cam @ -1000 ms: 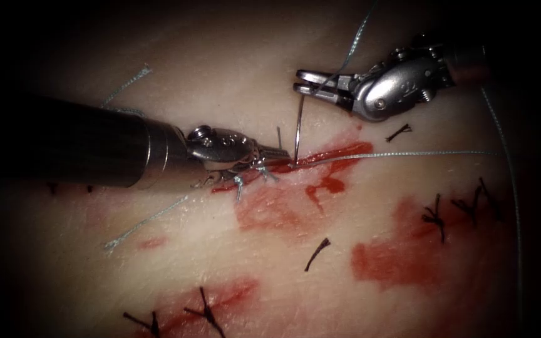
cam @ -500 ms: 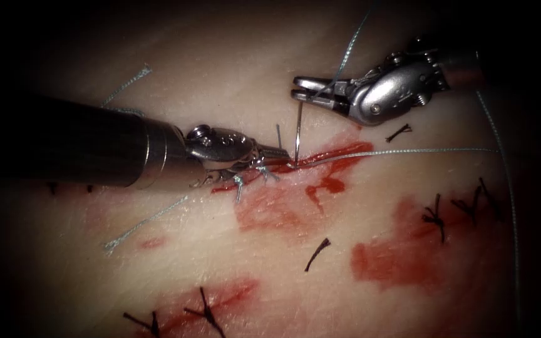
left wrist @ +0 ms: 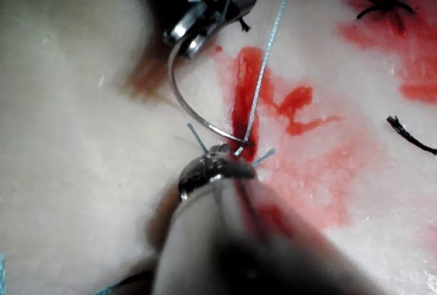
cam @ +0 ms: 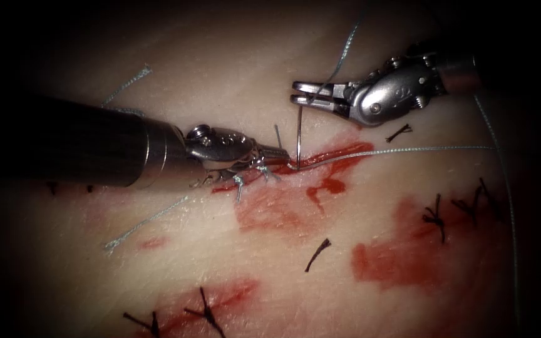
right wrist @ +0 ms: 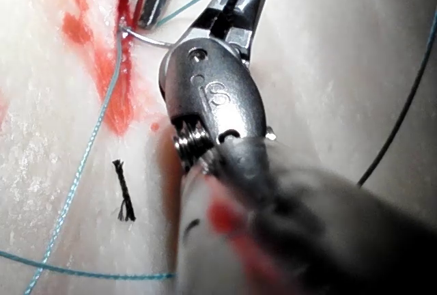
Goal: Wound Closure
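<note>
In the endoscope view the left tool reaches in from the frame's left edge, its dark shaft covering much of the left middle; its tip rests at the cut, jaws pressed together on the tissue beside a tied knot. Just right of that tip the needle stands nearly upright at frame centre, its lower end in the tissue at the cut, its upper end clenched by the right tool, which enters from the upper right. The thread runs from the cut toward the right edge, then curves down along it. Red fluid stains the tissue below the cut. Open pale tissue lies above the left tool and between the two tools; dark old stitches crowd the lower right and bottom edge.
</note>
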You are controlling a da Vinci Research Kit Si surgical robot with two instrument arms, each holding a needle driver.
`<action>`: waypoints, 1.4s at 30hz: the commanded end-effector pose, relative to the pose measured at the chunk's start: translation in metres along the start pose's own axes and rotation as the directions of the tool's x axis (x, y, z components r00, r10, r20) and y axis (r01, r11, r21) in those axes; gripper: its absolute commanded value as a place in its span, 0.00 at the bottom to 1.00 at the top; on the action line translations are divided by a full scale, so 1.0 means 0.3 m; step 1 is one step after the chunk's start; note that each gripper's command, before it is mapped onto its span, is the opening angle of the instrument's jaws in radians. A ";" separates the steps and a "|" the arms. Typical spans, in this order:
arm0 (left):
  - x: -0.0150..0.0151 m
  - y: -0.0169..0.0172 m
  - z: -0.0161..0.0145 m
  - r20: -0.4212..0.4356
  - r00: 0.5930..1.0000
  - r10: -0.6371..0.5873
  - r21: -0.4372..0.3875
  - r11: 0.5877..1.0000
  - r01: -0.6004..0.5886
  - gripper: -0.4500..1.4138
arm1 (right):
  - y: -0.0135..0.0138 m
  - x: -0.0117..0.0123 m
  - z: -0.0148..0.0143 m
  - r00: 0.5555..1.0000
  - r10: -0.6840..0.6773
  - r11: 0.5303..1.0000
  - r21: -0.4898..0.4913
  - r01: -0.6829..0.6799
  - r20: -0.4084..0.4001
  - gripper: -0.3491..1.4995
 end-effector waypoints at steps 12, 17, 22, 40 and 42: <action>-0.001 0.001 0.003 0.005 1.000 -0.002 -0.010 1.000 0.002 0.00 | 0.0019 -0.0078 0.0026 0.997 0.075 0.997 -0.001 -0.075 -0.018 0.00; -0.001 0.001 0.003 0.005 1.000 -0.002 -0.010 1.000 0.002 0.00 | 0.0025 -0.0078 0.0027 0.993 0.109 0.994 0.021 -0.109 -0.033 0.00; 0.000 0.001 0.003 0.005 1.000 -0.002 -0.010 1.000 0.002 0.00 | 0.0032 -0.0082 0.0031 0.988 0.142 0.989 0.051 -0.139 -0.059 0.00; 0.000 0.002 0.002 0.005 1.000 -0.004 -0.009 1.000 0.004 0.00 | 0.0023 -0.0069 0.0035 0.974 0.223 0.975 -0.015 -0.223 -0.041 0.00; 0.000 0.002 0.002 0.005 1.000 -0.004 -0.009 1.000 0.004 0.00 | 0.0021 -0.0067 0.0035 0.973 0.228 0.973 -0.018 -0.229 -0.042 0.00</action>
